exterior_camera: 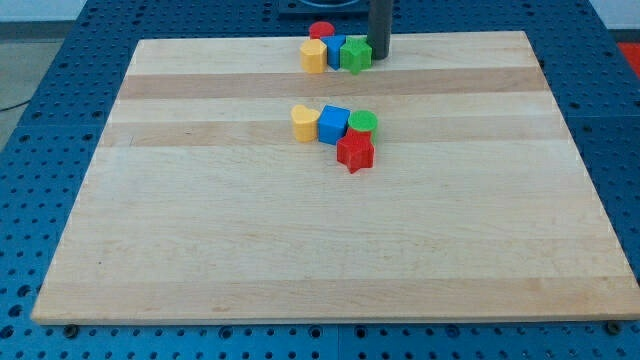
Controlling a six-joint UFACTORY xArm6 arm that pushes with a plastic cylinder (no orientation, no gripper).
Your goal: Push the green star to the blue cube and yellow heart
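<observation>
The green star (356,55) sits near the view's top edge of the wooden board (200,230), at the right end of a small cluster. My tip (380,57) is just to the star's right, touching or nearly touching it. A blue cube (334,124) and a yellow heart (304,123) stand side by side near the board's middle, below the star in the view. The heart is on the cube's left.
In the top cluster, a yellow block (314,56), a blue block (335,48) and a red cylinder (321,31) lie left of the star. A green cylinder (364,122) and a red star (355,152) touch the blue cube's right side.
</observation>
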